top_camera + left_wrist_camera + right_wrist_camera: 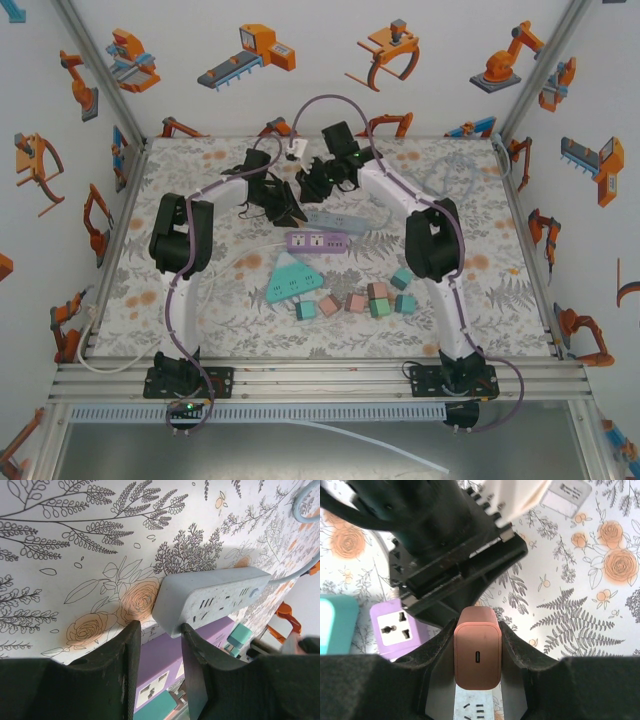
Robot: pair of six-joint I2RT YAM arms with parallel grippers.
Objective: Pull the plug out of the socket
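Although spread over a wide floral table (200, 330), comes down to the pale power strip (210, 597) near its middle, and seems done pulling. Finds the left gripper (157, 632) closed on the strip's end, the right gripper (477, 630) clamped on the salmon plug (477, 655) directly above the strip's slots; the plug is free. Next calls for letting go of the strip and setting the freed plug down.

Purple power strip (317, 241) lying on table (240, 325); teal wedge-shaped strip (293, 280) sitting just nearer; pink and teal blocks (355, 302) clustering beside it.
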